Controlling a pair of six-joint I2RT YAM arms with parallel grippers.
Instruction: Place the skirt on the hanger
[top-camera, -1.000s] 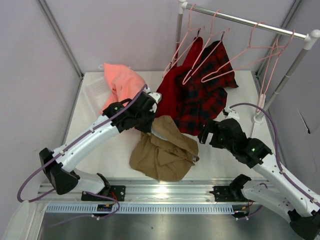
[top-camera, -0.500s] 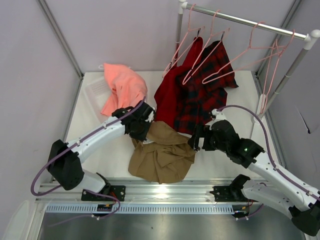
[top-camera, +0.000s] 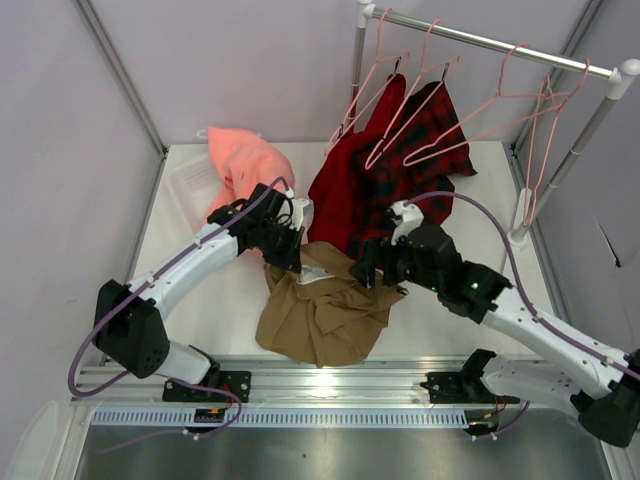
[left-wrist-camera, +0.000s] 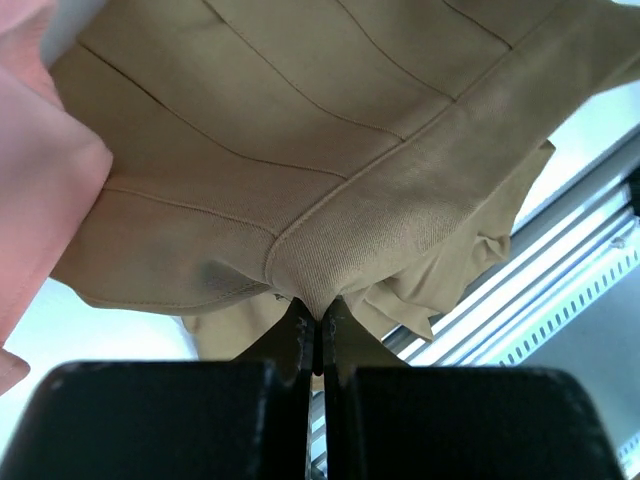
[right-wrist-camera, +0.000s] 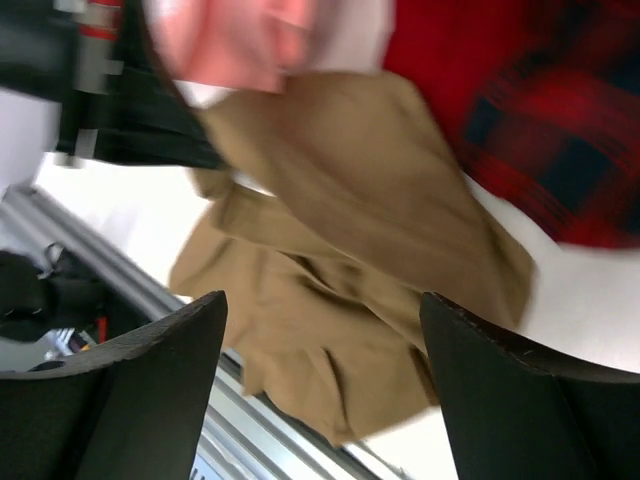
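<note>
Since skirt (top-camera: 322, 312) looks soft and limp, grip edge fold: left gripper (left-wrist-camera: 318, 318) jaws clamped on skirt fold; right gripper (right-wrist-camera: 322, 350) jaws apart above skirt.

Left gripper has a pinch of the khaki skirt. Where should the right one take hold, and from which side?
Probably the skirt's upper edge, close beside the fold pinched by the left gripper. That edge looks raised off the table near the pinch, so the open right gripper could come in from the right side, staying short of the plaid garment.
</note>
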